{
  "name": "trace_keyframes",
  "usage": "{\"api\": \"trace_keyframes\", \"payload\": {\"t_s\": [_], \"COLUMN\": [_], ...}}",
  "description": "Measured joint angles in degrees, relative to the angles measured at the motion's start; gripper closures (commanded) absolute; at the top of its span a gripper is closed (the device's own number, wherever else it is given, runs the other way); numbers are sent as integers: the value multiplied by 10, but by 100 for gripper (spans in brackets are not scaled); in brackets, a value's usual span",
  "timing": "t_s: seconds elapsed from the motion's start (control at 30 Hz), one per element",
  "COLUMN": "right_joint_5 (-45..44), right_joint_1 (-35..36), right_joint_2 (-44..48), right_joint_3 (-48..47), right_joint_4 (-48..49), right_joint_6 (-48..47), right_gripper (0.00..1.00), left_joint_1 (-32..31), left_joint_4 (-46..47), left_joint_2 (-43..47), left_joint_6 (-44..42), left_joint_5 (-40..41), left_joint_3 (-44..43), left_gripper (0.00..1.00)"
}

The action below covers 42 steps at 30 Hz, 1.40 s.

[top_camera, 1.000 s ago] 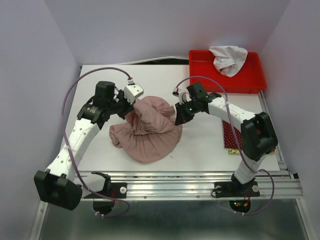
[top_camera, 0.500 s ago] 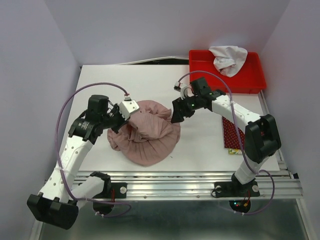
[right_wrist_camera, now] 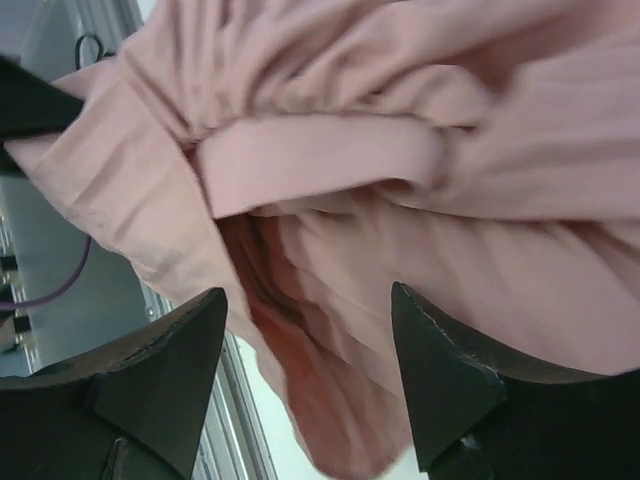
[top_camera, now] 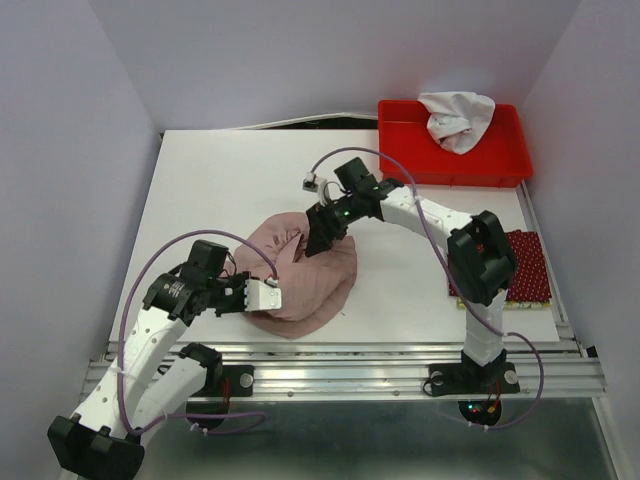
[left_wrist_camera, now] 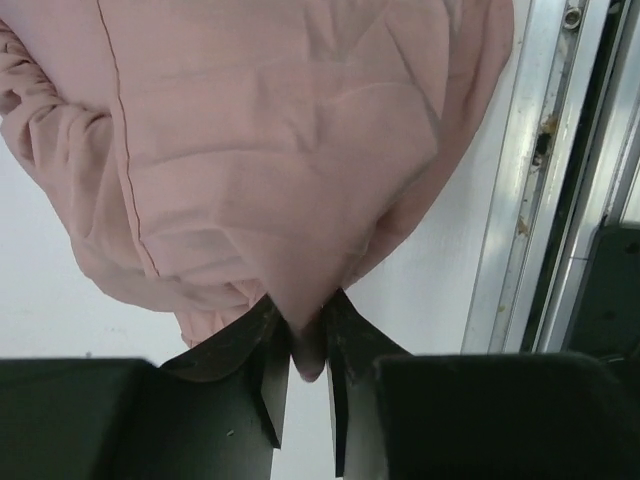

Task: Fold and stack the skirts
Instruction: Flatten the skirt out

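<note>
The right arm (top_camera: pixel 480 258) hides part of the dotted red skirt (top_camera: pixel 530 270); the pink skirt (left_wrist_camera: pixel 270 150) overruns both wrist views' edges.

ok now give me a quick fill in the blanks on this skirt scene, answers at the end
1. The left pincer pinches a corner of the pink skirt, while the right pincer hangs over it with its jaws ____.
2. The tray holding the white cloth is coloured ____.
3. The dotted skirt lies flat at the ____ edge of the table.

Missing words: open; red; right
</note>
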State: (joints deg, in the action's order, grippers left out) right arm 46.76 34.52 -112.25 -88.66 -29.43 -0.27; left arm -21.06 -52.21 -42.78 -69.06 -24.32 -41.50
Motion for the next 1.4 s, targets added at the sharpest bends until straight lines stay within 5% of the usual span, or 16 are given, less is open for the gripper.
{"api": "trace_keyframes", "payload": {"t_s": [0.2, 0.47, 0.6, 0.83, 1.07, 1.4], "right_joint_5": [22, 5, -30, -141, -313, -341], "right_joint_1": [92, 174, 181, 200, 211, 34], "right_joint_2": [-16, 18, 72, 214, 282, 384], "right_joint_3": [-9, 83, 136, 250, 383, 423], "right_joint_4": [-23, -39, -30, 9, 18, 21], "right_joint_6": [-52, -112, -131, -197, -261, -193], "right_gripper": [64, 66, 76, 65, 68, 55], "left_joint_1": [-2, 7, 26, 59, 1, -83], "left_joint_4": [29, 96, 141, 171, 157, 162], "left_joint_2": [39, 19, -21, -148, -324, -452], "left_joint_6": [-3, 197, 294, 410, 396, 422], "left_joint_5": [43, 60, 39, 10, -27, 13], "left_joint_3": [0, -120, -156, -203, -300, -343], "left_gripper": [58, 59, 57, 50, 48, 44]}}
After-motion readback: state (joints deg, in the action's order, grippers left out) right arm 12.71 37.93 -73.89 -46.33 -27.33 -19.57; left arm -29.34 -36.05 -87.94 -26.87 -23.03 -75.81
